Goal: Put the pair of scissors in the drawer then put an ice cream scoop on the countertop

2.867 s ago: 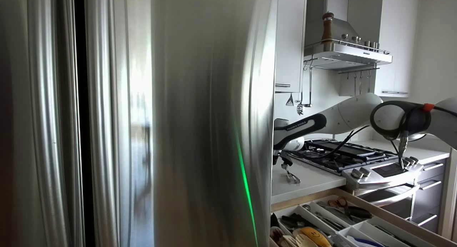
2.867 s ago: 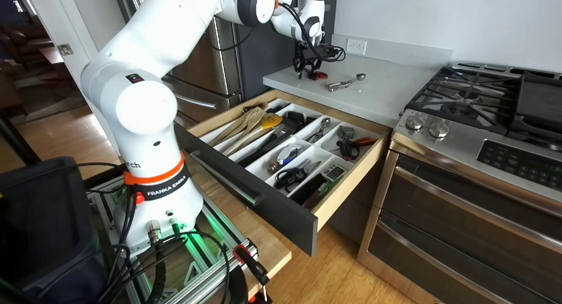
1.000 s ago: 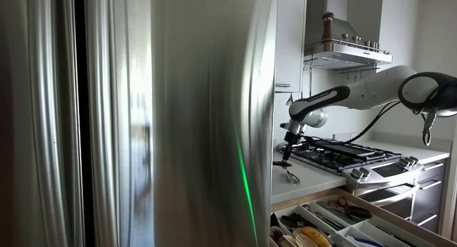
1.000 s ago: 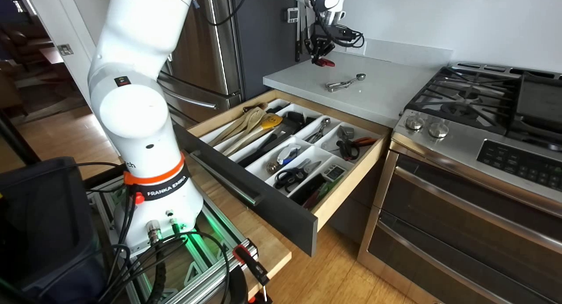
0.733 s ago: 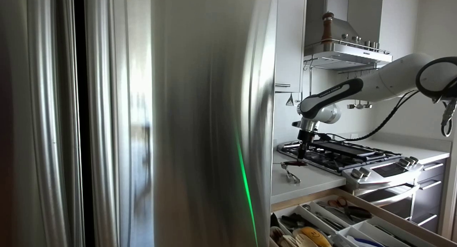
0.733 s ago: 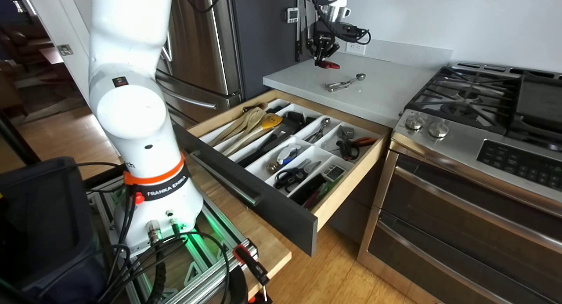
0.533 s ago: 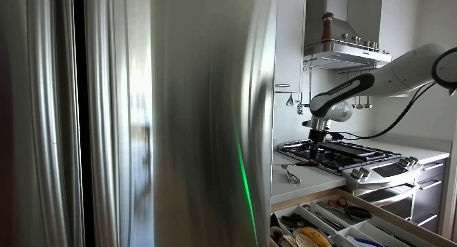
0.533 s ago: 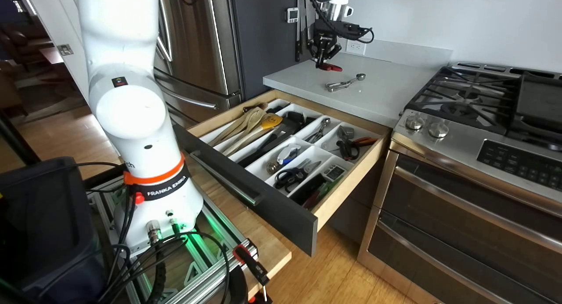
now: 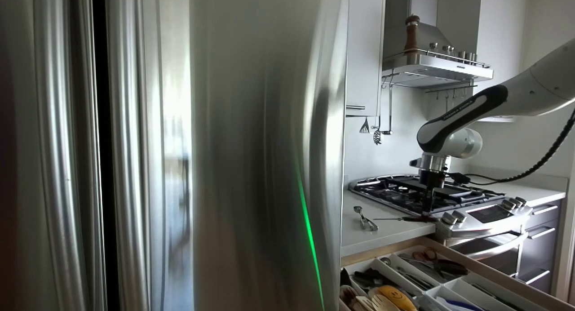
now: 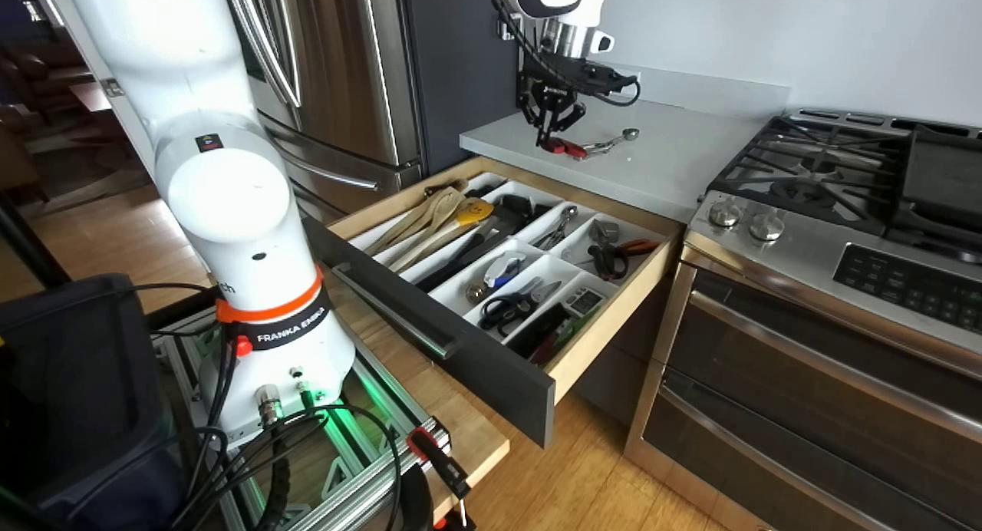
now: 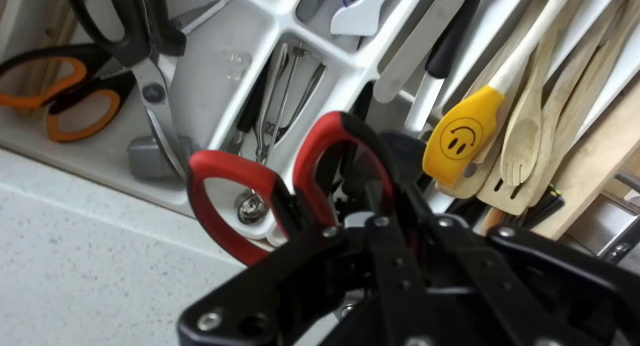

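The gripper [image 10: 546, 136], its jaws narrow, holds the red-handled scissors [image 11: 306, 186] in the air near the pulled-out drawer [image 10: 606, 328]. There, one white compartment [image 11: 215, 91] contains orange-handled scissors [image 11: 75, 135], the next a metal scoop [image 11: 252, 206]; further lie wooden spoons [image 11: 522, 131]. A second scoop [image 10: 631, 133] is on the countertop [image 10: 675, 170].

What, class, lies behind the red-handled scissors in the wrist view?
The countertop and drawer, where a metal scoop shows at both ends; the scissors hide part between.

Glare and warped reflections stripe the refrigerator door [image 9: 251, 144] (one thin line green); green light tints the aluminium frame [image 10: 343, 443]; the wrist view looks slightly soft.
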### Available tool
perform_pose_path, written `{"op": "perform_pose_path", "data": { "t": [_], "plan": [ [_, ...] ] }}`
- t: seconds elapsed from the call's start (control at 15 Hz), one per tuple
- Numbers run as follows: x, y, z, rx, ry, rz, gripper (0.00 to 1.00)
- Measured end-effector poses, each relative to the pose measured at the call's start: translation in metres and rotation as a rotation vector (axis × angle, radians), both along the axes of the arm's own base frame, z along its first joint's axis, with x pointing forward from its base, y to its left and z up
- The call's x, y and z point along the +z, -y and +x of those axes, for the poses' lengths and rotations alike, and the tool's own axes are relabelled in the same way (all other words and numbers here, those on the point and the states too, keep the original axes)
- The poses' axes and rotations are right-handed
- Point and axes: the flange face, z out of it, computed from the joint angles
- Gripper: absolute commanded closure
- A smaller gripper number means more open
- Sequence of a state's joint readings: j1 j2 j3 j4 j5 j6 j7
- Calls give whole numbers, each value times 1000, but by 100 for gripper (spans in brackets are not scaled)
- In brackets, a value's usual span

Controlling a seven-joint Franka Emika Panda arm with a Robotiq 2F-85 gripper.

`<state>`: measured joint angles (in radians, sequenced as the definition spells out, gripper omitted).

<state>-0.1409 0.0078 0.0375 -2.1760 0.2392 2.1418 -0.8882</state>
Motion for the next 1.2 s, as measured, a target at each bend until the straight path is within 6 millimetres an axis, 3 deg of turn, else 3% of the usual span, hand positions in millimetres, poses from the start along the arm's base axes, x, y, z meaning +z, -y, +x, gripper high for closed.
{"op": "perform_pose_path", "data": {
  "t": [0.4, 0.67, 0.8, 0.87, 1.13, 1.2],
  "plan": [
    [-44, 49, -42, -268, 43, 5, 97],
    [-73, 72, -65, -362, 30, -12, 97],
    [-80, 80, -72, -383, 28, -17, 97],
    [-83, 83, -73, -394, 24, -18, 90],
    [-94, 87, -72, -419, 15, -25, 90],
    [-95, 87, -72, -420, 13, -26, 97]
  ]
}}
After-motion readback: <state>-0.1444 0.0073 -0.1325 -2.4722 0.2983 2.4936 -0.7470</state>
